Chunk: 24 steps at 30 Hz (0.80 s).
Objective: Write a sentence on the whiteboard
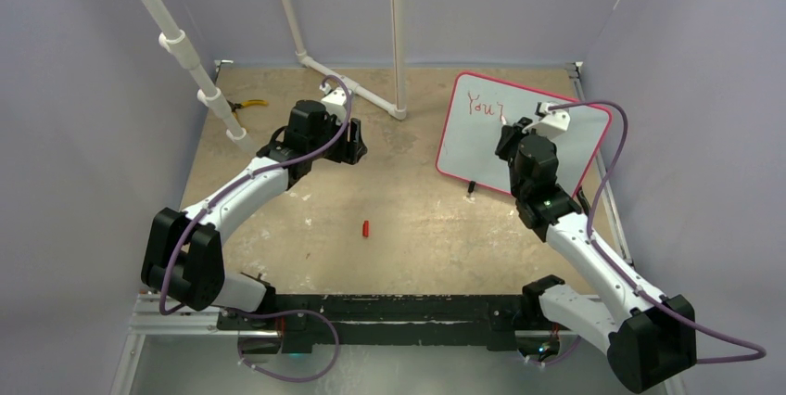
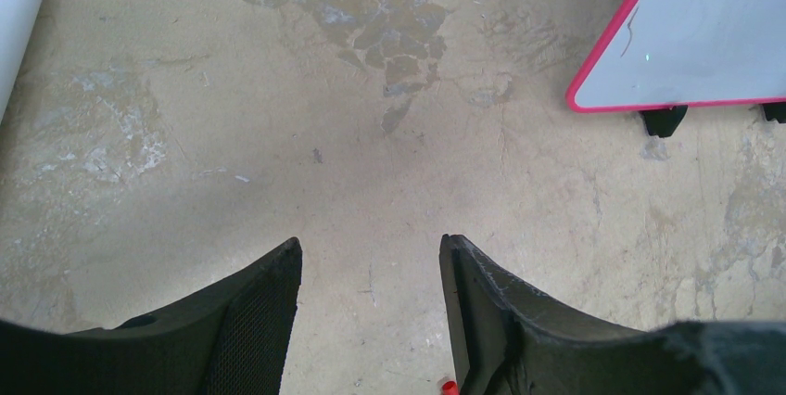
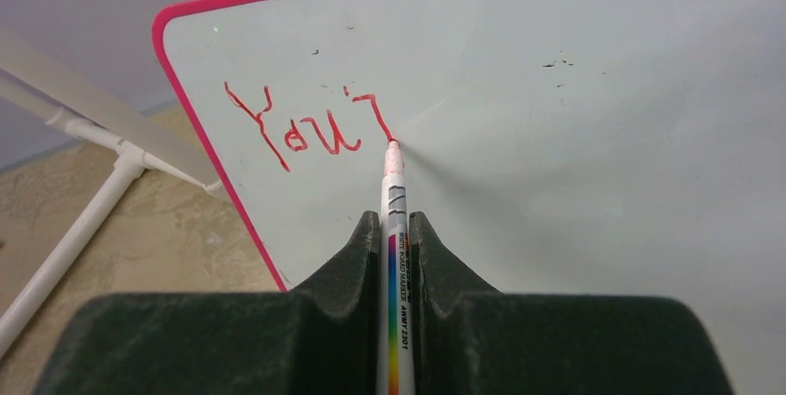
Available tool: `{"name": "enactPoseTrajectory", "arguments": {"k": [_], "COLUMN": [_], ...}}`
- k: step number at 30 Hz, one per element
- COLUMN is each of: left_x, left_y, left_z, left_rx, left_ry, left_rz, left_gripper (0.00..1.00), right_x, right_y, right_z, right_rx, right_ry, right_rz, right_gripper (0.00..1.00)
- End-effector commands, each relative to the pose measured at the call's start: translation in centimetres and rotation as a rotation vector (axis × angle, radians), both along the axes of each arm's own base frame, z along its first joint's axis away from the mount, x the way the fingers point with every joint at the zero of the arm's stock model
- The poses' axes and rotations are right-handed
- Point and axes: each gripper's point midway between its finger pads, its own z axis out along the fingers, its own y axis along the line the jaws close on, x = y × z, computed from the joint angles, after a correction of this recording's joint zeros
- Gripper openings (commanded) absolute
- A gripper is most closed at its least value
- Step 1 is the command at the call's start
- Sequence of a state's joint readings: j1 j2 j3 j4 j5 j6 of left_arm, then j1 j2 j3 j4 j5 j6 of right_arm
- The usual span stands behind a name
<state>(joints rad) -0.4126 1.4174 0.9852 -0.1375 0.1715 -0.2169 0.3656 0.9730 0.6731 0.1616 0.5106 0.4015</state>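
- Whiteboard [image 1: 482, 149]: stands at far right of table [image 1: 417, 210], propped on black feet. Surface mostly blank.
- Sentence [image 3: 297, 126]: red lettering in board's top-left corner, reads approx. "You'" plus one hooked stroke.
- Marker [image 3: 393, 172]: uncapped, tip touching board at foot of the last stroke.
- R gripper [image 3: 397, 225]: jaws pinched on marker barrel, pen pointing fwd between them.
- L gripper [image 2: 371, 261]: jaws spread, nothing between. Hangs over bare table, well apart from board.
- Small red item [image 1: 365, 228], prob. the cap, lies mid-table.
- Assessment: early stage. First word looks incomplete, only a few chars down. Rest of sentence outstanding, with ample blank board to right and below.
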Motion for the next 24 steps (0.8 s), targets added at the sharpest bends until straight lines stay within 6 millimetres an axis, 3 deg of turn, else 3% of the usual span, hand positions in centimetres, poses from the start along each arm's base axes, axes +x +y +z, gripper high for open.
{"name": "enactPoseTrajectory", "arguments": {"k": [1, 14, 24], "left_x": [0.1, 0.1, 0.1], "left_y": [-0.3, -0.4, -0.3], "left_z": [1.2, 1.3, 1.4], "left_rx": [-0.018, -0.020, -0.020], "left_ry": [-0.038, -0.038, -0.041], "left_rz": [-0.016, -0.018, -0.015], "left_gripper": [0.56, 0.56, 0.56], "right_x": [0.1, -0.3, -2.0], "right_y": [-1.1, -0.8, -0.9], "right_z": [3.2, 3.9, 4.6], "right_rx": [0.020, 0.033, 0.049], "right_ry": [-0.082, -0.107, -0.123], "right_rz": [-0.062, -0.036, -0.004], "right_gripper": [0.00, 0.00, 0.00]}}
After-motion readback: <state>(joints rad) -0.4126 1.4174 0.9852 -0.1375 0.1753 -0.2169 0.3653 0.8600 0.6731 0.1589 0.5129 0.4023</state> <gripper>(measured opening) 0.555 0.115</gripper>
